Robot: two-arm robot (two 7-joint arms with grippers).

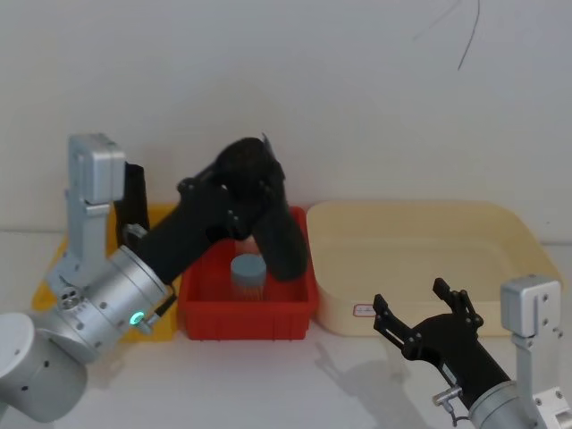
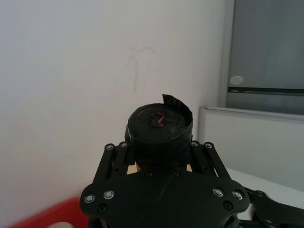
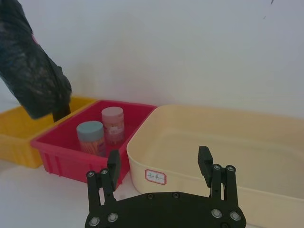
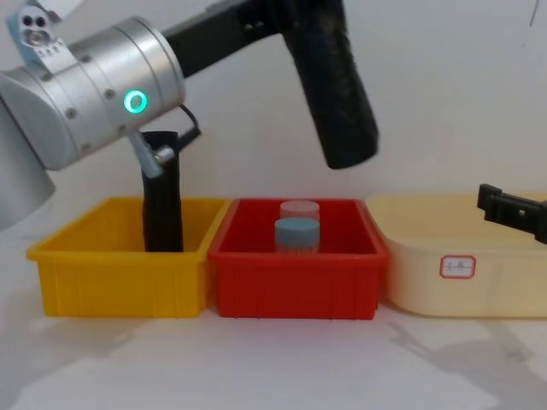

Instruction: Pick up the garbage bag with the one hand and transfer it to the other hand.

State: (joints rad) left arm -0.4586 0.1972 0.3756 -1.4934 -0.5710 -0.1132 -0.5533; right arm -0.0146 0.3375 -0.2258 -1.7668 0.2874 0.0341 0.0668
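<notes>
White surface (image 4: pixel 282 367) carries three containers in a row by the back wall: yellow bin (image 4: pixel 120 273) at left, red bin (image 4: pixel 295 286) in the middle, larger cream tub (image 4: pixel 461 282) at right. Each sits flat, just beside its neighbour.

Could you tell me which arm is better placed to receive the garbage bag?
Right: the right gripper is open and empty before the cream tub, while the left gripper is shut on the garbage bag, holding it above the red bin.
</notes>
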